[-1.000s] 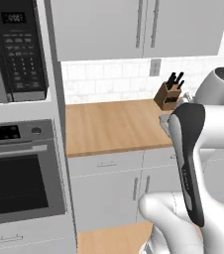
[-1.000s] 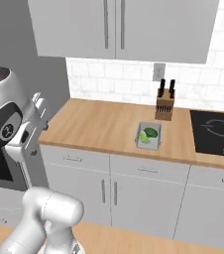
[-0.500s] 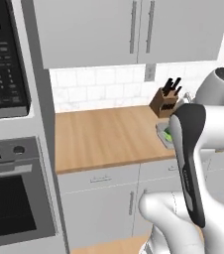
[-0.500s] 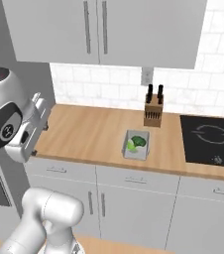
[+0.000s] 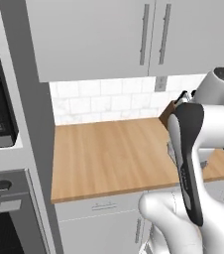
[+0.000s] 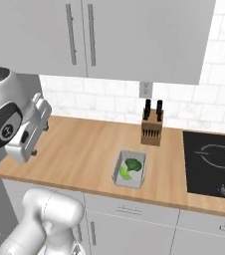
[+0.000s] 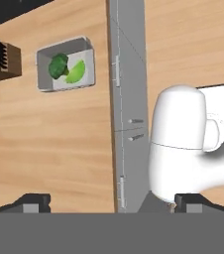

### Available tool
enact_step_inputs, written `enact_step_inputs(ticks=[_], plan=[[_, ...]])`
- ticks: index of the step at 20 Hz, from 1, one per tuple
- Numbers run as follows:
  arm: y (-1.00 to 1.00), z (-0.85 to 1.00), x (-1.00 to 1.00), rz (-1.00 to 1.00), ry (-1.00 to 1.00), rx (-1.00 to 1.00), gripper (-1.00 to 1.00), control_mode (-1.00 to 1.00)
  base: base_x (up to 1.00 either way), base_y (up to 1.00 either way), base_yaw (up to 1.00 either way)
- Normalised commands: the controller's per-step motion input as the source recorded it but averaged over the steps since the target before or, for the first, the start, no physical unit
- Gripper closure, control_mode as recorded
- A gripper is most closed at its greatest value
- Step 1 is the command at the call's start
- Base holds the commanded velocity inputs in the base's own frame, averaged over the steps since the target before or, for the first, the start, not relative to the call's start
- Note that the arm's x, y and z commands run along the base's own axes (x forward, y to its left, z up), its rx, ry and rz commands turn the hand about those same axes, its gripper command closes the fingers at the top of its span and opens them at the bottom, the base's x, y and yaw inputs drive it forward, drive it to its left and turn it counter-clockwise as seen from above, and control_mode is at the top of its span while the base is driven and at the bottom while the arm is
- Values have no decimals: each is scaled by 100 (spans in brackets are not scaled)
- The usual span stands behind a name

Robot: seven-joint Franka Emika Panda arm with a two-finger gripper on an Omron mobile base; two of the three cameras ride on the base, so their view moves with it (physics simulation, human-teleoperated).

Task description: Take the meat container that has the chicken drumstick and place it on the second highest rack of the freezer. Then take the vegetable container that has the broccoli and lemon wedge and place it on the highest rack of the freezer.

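Gripper (image 7: 111,201) spread wide, empty, hanging above counter (image 6: 79,154) near front edge. Farther right, grey tray (image 6: 131,169) near counter front edge, holding broccoli (image 6: 133,164) and lemon wedge (image 6: 125,173). Behind tray, knife block (image 6: 152,129) near tiled wall.

Flat, even, bright rendered light with no glare; the light wooden bench (image 6: 84,149) carries only faint soft shadows. Edges look slightly soft and pixelated, without distortion.
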Motion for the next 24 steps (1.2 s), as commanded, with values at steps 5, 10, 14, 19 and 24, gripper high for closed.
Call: enact_step_inputs(ticks=[5,10,14,19,24], plan=[[0,0,0,0,0,0,-100,100,23,-34,1],[-93,0,29,0,3,0,-100,-100,0,0,0],[-100,-1,45,1,6,0,-100,-100,0,0,0],[-100,-36,33,5,0,0,-100,-100,0,0,0],[-83,-66,42,24,0,0,-100,-100,0,0,0]])
